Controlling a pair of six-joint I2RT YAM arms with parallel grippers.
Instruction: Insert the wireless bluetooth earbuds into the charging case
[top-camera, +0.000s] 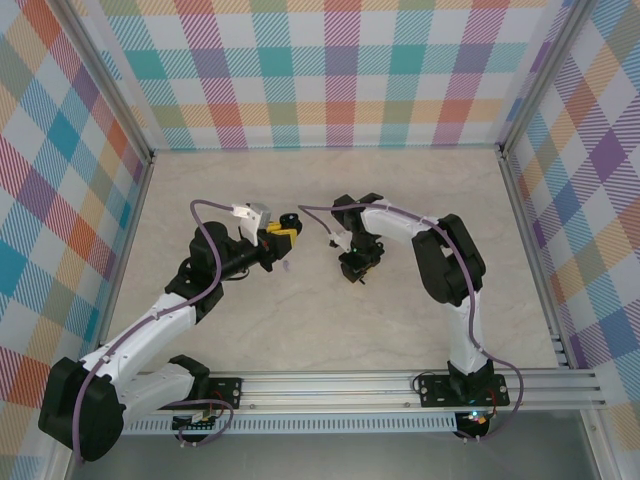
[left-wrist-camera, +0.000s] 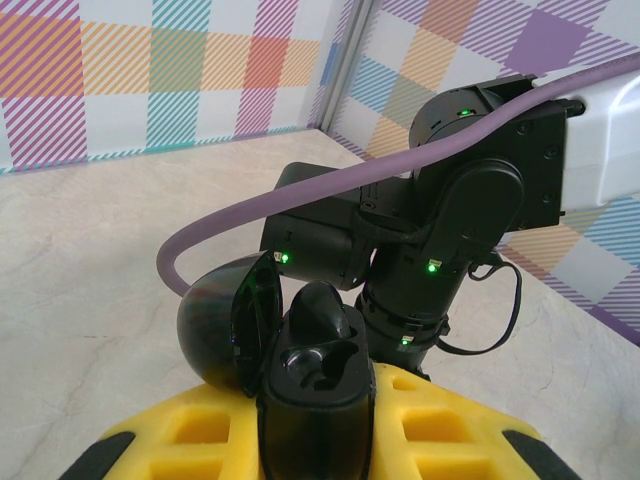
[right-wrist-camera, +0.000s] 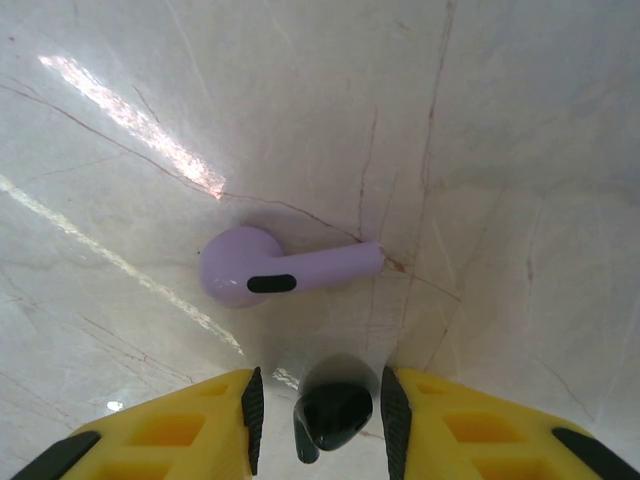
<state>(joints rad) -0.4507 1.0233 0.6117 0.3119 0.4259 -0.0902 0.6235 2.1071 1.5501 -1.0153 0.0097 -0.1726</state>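
Right claw (right-wrist-camera: 320, 425) is standing partly open, its yellow fingers (right-wrist-camera: 180, 430) straddling a black earbud (right-wrist-camera: 335, 415) at the bottom centre of the wrist frame. A sliver of gap is showing on the bud's left side. The right side is too tight to tell contact, so it is not clamped yet. Just above, a lilac earbud (right-wrist-camera: 285, 270) is lying flat on the table (right-wrist-camera: 520, 140), stem pointing right, apart from the fingers. Bare marbled surface is running out to the top, left and right edges of that frame.

Left claw (left-wrist-camera: 318, 440) is clamping the charging case (left-wrist-camera: 315, 385) at the bottom centre of its frame. The lid (left-wrist-camera: 225, 335) is hanging open to the left and a moulded socket is facing up. The right arm (left-wrist-camera: 450, 230) is looming close behind the case, upper right.

From the top view, both claws are mid-frame, near but apart. Wide open table is lying all around them, toward the plaid walls (top-camera: 340, 70) at the top and sides and toward the metal rail (top-camera: 350, 385) at the bottom.
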